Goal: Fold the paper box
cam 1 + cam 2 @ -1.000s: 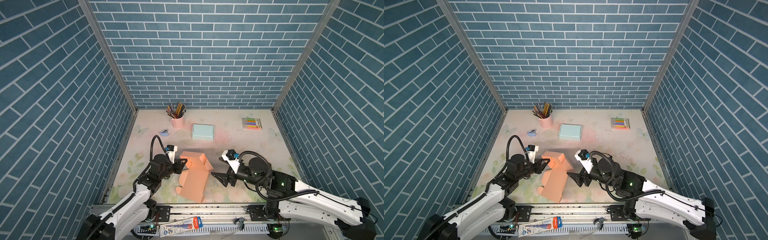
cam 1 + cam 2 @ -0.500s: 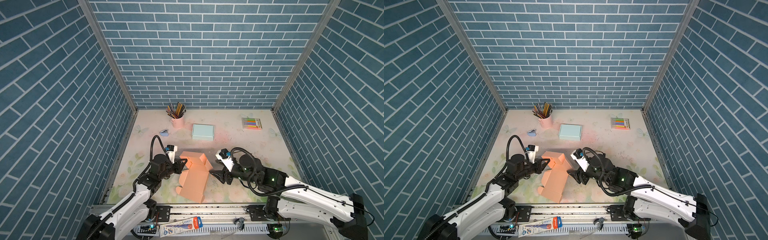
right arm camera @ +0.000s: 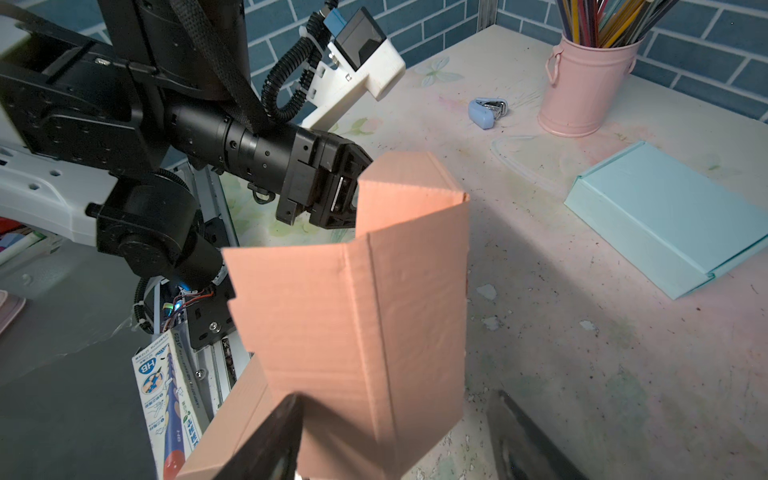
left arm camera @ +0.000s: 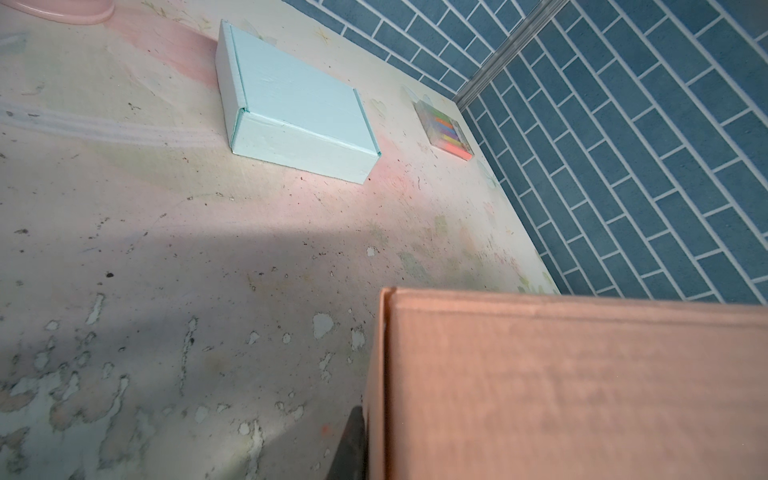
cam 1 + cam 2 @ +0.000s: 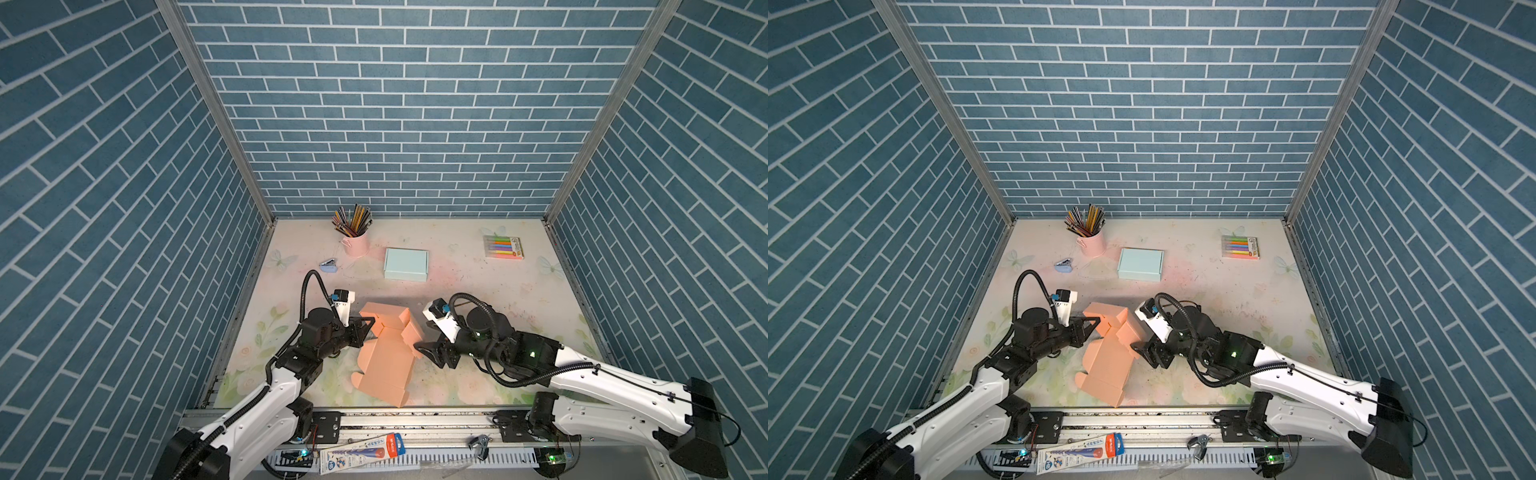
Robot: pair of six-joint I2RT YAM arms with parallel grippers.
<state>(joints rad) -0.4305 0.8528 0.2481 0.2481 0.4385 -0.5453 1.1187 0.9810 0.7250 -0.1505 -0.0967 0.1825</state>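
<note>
We start at the left gripper (image 5: pixel 367 329). Its black jaws are drawn narrow, pinching a raised panel of the paper box (image 5: pixel 386 368) on the side facing the left arm. In the left wrist view one dark finger (image 4: pixel 353 436) sits hard against the panel's edge, and blurred cardboard fills the frame beside it.

On the right gripper (image 3: pixel 397 395) the jaws stand wide. An upright flap rises between the two fingers. One finger overlaps the card and the other stands clear, with bare mat (image 5: pixel 478 291) showing in the gap (we cannot tell whether the near finger touches).

The paper box is salmon-pink corrugated card with fine ribbing, scored fold lines and notched tabs. It is half formed: the end between the two grippers is folded up into walls, and the rest lies flat on the mat towards the robot's base.

Our landmark is the pale blue box (image 5: pixel 406 264), a closed, flat rectangle of matte card.
- The paper box lies on the robot's side of it, near but apart.
- A smooth pink pail (image 5: pixel 355 246) bristling with coloured pencils stands just beside it, towards the left arm's side.
- A small blue stapler (image 5: pixel 329 266) lies further that way.
- A clear pack of bright markers (image 5: pixel 503 247) lies well apart, towards the right arm's side. Its label is too small to read.
- A pencil packet (image 3: pixel 162 395) lies off the mat, far on the robot's side, and we read "HB" on it.

The mat has a pale floral print and is scuffed, speckled and flaking.
</note>
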